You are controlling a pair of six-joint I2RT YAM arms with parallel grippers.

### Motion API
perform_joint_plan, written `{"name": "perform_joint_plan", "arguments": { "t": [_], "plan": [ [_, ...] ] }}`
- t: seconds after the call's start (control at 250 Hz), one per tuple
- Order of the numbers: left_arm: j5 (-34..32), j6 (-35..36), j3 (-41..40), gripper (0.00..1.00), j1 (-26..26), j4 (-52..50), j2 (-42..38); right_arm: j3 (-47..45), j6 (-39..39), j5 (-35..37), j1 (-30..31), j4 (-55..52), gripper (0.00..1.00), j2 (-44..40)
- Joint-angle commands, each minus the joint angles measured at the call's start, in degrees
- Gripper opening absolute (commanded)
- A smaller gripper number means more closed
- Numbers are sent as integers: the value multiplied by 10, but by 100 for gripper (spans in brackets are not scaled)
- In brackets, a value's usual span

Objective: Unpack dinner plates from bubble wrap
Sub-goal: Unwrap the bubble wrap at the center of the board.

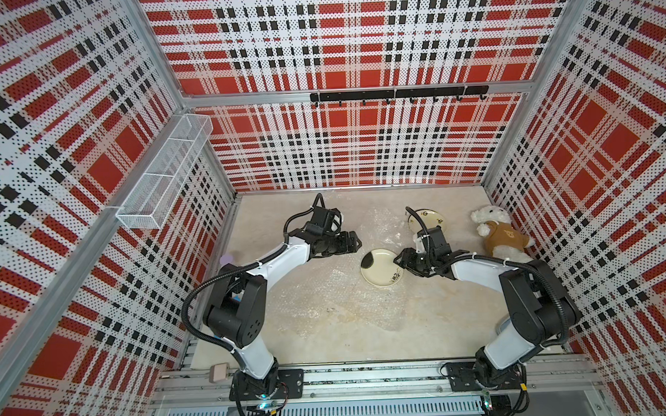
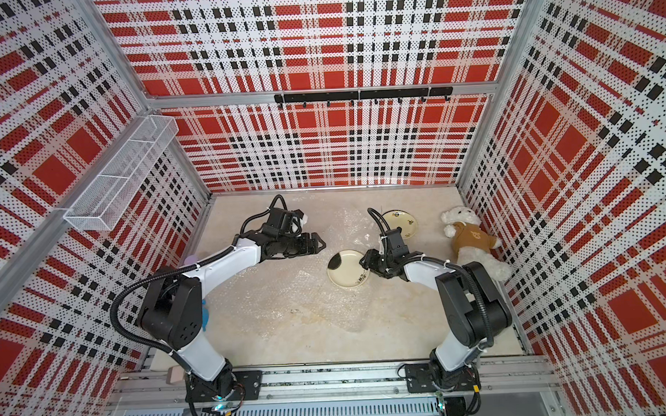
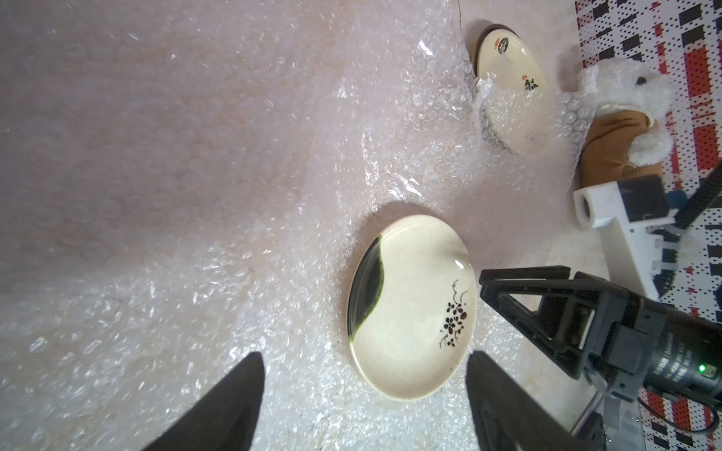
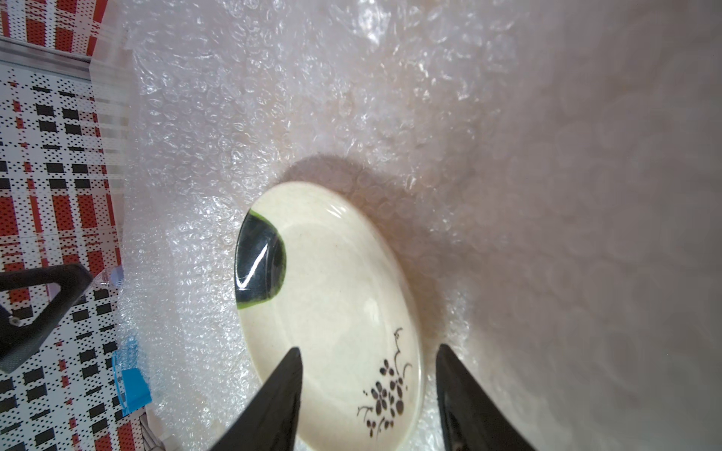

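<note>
Bare dark-patch plate flat on spread bubble wrap, near table centre. At its 3 o'clock rim: right gripper, jaws apart, straddling rim, not pinching. At its 10 o'clock: left gripper, jaws wide apart, clear of plate. At 1 o'clock: second plate, partly under wrap.
</note>
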Motion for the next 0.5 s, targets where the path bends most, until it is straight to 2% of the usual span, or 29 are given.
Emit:
{"name": "perform_joint_plan", "arguments": {
  "t": [0.0,0.496],
  "plan": [
    [5,-5,12,83,0,8,5,-12,4,-2,-3,29,53,13],
    [6,-6,16,83,0,8,11,-57,15,-32,-11,106,38,21]
  ]
}}
